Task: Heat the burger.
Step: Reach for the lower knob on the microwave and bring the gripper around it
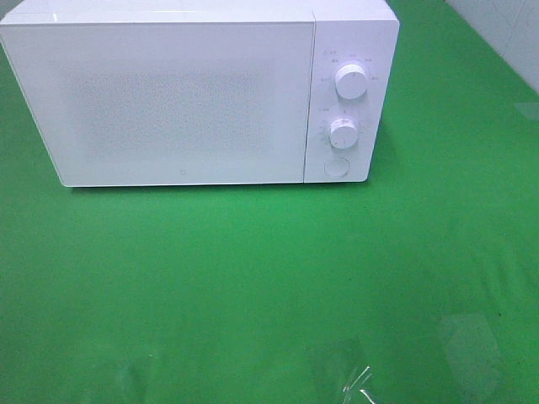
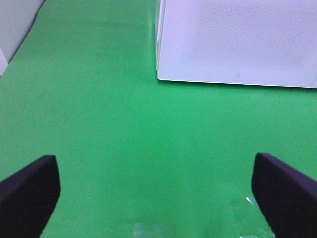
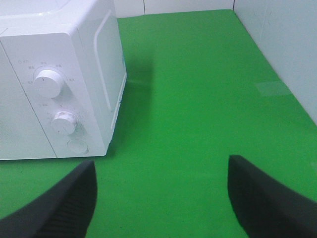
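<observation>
Exterior high view is showing the white microwave (image 1: 177,101) standing on the green table (image 1: 253,286) with its door shut; the upper dial (image 1: 351,81), lower dial (image 1: 343,133) and round button (image 1: 336,167) are sitting on its right-hand panel. The left gripper (image 2: 156,198) and right gripper (image 3: 163,198) are both hovering released over the green surface, jaws standing wide and grasping nothing. The burger is showing in no view, so its location cannot be told.

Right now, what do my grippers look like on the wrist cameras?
The left gripper has two matte, near-black fingers with blunt, rounded ends. The right gripper has the same dark fingers, tapering like wedges. No cables, markings or arm links show in any view.
</observation>
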`<act>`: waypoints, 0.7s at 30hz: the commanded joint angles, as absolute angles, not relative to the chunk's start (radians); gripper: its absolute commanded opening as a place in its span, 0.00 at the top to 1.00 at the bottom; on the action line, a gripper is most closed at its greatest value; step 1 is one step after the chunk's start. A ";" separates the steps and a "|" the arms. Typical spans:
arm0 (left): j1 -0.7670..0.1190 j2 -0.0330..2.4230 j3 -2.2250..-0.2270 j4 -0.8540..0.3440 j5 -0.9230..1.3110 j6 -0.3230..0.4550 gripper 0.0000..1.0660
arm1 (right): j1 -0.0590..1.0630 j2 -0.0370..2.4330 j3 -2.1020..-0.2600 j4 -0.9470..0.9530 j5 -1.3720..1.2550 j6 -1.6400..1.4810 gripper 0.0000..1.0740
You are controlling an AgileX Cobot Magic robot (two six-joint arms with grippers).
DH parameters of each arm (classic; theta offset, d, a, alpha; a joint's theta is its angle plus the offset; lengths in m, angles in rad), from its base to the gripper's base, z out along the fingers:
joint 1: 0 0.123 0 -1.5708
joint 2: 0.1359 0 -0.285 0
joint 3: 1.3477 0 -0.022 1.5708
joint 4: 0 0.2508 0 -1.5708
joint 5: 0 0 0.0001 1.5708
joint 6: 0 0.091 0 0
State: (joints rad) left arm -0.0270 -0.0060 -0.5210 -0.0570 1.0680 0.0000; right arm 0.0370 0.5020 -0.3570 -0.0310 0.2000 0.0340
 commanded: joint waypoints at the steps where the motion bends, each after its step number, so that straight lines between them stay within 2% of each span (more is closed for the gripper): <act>1: -0.026 -0.027 -0.518 -0.055 1.069 0.000 0.08 | 0.035 0.587 -0.353 -0.034 0.122 0.051 0.32; 21: -0.026 -0.027 -0.518 -0.055 1.069 0.000 0.08 | 0.035 0.930 -0.353 -0.034 -0.283 0.085 0.32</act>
State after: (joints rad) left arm -0.0270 -0.0060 -0.5210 -0.0570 1.0680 0.0000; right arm 0.0370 0.9290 -0.3570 -0.0310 -0.2490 0.0770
